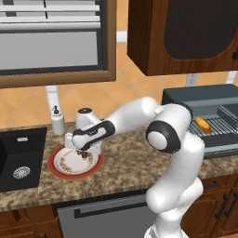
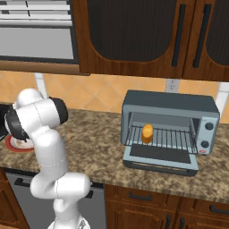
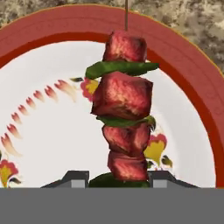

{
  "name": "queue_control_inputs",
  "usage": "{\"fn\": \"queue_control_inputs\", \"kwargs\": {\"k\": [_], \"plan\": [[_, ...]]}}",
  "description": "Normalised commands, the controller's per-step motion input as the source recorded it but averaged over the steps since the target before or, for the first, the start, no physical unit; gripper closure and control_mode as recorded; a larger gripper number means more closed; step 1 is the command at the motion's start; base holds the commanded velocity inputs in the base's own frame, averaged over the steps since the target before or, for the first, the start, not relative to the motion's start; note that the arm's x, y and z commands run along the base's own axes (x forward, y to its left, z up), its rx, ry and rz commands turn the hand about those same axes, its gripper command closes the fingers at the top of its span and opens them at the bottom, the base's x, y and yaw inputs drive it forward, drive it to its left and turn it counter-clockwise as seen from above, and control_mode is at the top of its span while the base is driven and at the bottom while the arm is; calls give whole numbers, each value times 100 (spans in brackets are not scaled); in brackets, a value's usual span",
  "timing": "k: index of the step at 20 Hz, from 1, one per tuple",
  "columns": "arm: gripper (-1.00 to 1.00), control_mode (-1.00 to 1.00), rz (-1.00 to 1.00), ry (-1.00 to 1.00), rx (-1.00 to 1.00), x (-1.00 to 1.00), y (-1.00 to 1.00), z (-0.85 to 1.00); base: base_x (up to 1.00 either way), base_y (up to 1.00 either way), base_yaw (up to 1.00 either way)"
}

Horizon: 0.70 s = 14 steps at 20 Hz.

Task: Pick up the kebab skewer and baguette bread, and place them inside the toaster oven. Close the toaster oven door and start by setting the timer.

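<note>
Down over the plate (image 3: 26,57) near the counter's left end; hand (image 3: 118,180) half-closed, straddling the kebab skewer (image 3: 124,105), long axis running away between the fingertips; grip unconfirmed.

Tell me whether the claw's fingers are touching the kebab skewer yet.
Cannot tell. In the hand view the fingers flank the kebab skewer lying on the plate, but the bottom band hides any contact.

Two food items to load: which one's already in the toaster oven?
The baguette bread: the golden loaf sits on the wire rack inside the open toaster oven. The kebab skewer lies on the red-rimmed plate, with the gripper straddling its end.
</note>
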Motion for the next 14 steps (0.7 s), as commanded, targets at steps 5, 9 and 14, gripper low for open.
{"fn": "queue_control_inputs", "kwargs": {"k": [5, 9, 14], "plan": [[100, -100, 0, 0, 7, -49, -100, 89, 0, 0, 0], [100, -100, 1, -3, 12, -66, -100, 83, 0, 0, 0], [100, -100, 0, -3, 7, -53, -100, 68, 0, 0, 0]]}}
